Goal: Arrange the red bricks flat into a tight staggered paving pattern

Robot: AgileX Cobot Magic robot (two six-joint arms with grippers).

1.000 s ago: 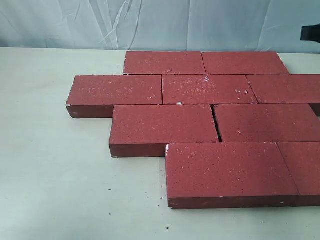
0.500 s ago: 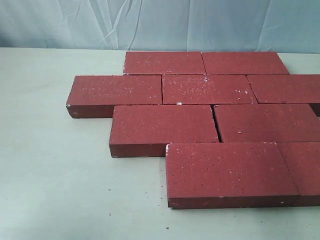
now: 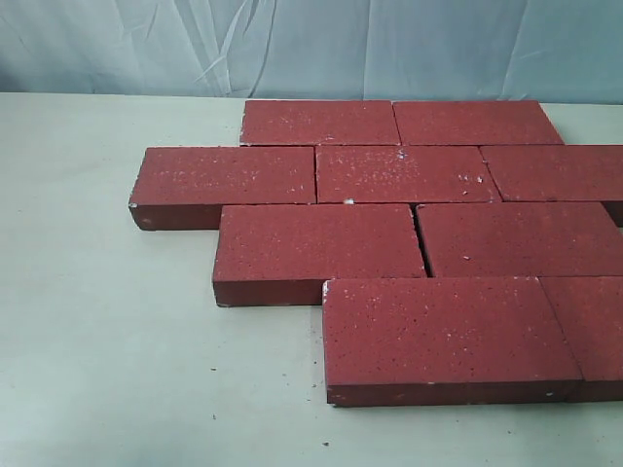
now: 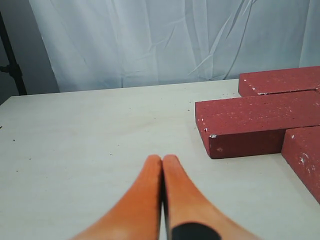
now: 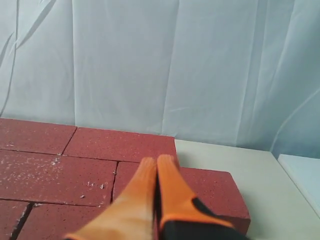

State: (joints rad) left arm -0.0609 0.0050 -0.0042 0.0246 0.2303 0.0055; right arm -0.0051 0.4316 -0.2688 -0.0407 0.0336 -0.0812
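Several red bricks [image 3: 409, 175] lie flat in four staggered rows on the pale table [image 3: 97, 341], edges close together; a thin gap shows between the two bricks of the third row. Neither gripper appears in the exterior view. In the left wrist view my left gripper [image 4: 162, 159] hovers over bare table, orange fingers pressed together and empty, with the red bricks [image 4: 255, 120] off to one side. In the right wrist view my right gripper [image 5: 157, 161] is shut with nothing in it, above the red bricks [image 5: 125, 145] near the pattern's outer corner.
A wrinkled white cloth backdrop [image 3: 292, 44] hangs behind the table. A dark stand [image 4: 12, 65] rises at the table's edge in the left wrist view. Bare tabletop stretches to the left and front of the bricks.
A dark arm part at the exterior view's upper right edge one second ago is gone from view. The bricks have not moved.
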